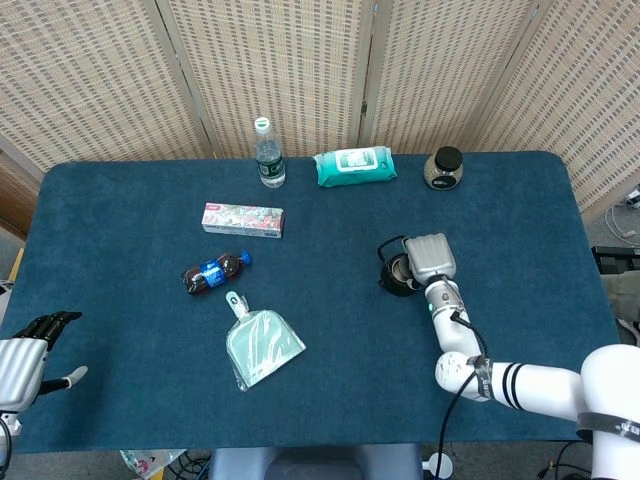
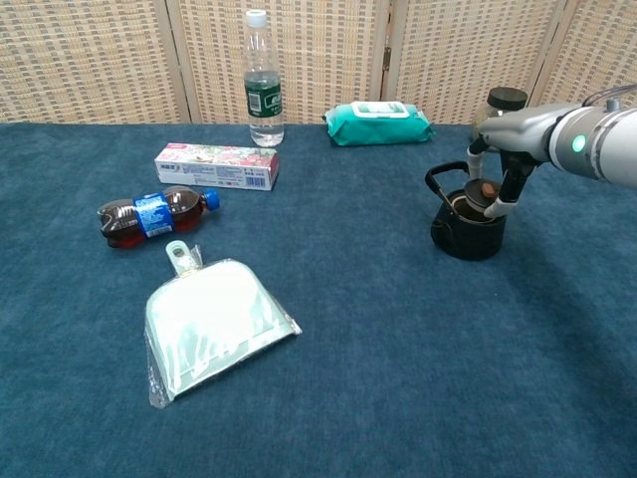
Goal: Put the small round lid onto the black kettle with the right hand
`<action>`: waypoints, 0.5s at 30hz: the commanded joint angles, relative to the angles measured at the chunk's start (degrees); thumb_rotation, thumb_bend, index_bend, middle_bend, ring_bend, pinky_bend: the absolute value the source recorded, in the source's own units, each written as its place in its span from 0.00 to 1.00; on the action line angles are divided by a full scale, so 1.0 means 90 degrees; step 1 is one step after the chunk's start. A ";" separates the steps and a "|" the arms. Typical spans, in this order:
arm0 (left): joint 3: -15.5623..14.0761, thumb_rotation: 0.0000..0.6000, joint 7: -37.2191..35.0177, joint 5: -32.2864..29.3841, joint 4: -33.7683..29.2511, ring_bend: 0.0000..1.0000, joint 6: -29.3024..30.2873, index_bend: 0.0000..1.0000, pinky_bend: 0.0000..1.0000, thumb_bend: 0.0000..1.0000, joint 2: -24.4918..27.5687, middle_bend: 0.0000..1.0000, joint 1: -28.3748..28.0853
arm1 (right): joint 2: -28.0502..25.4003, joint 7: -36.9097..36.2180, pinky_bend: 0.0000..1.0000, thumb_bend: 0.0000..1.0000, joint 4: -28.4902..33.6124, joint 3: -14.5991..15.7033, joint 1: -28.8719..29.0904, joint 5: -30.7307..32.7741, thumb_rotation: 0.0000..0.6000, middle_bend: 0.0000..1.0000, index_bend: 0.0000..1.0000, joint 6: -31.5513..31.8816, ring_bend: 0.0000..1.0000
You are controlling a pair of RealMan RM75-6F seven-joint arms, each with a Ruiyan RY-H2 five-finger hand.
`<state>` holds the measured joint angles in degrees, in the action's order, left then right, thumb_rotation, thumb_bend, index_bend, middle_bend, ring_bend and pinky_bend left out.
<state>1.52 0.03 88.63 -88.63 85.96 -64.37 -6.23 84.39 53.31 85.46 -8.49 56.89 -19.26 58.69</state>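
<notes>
Lower left of the head view: left hand point(image 1: 25, 360), idle, fingers apart, holding nothing. Right of centre in the chest view: right hand point(image 2: 495, 169) pinching the small round lid point(image 2: 482, 194) by its rim, tilted over the mouth of the black kettle point(image 2: 468, 227), not yet seated. Lid judged light, rigid, smooth and slip-prone; best taken by the knob.

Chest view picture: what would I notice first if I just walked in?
Probably the right hand holding the small round lid just over the black kettle at the table's right side. Next, the pale dustpan lying near the front left, with the dark drink bottle on its side behind it.
</notes>
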 commanded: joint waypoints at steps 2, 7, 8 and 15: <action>0.0000 1.00 -0.0012 -0.0003 0.0000 0.27 -0.0001 0.22 0.50 0.11 0.0004 0.28 0.0002 | 0.0040 -0.0050 1.00 0.30 -0.0060 0.0003 0.0010 -0.0027 1.00 1.00 0.48 -0.0027 0.97; -0.0002 1.00 -0.0005 -0.0001 -0.0004 0.27 -0.0004 0.22 0.50 0.11 0.0006 0.28 0.0004 | 0.0073 -0.0111 1.00 0.29 -0.0107 0.0020 0.0013 -0.0078 1.00 1.00 0.48 -0.0084 0.97; -0.0002 1.00 -0.0002 -0.0002 -0.0006 0.27 -0.0004 0.22 0.50 0.11 0.0006 0.28 0.0005 | 0.0073 -0.0118 1.00 0.29 -0.0106 0.0026 0.0012 -0.0085 1.00 1.00 0.47 -0.0093 0.97; -0.0004 1.00 0.0009 0.0003 -0.0009 0.27 -0.0003 0.22 0.50 0.11 0.0006 0.28 0.0007 | 0.0061 -0.0189 1.00 0.23 -0.0084 0.0046 0.0008 -0.0138 1.00 1.00 0.37 -0.0124 0.97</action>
<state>1.48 0.11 88.65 -88.72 85.93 -64.32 -6.17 84.94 51.61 84.70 -8.07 56.96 -20.50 57.58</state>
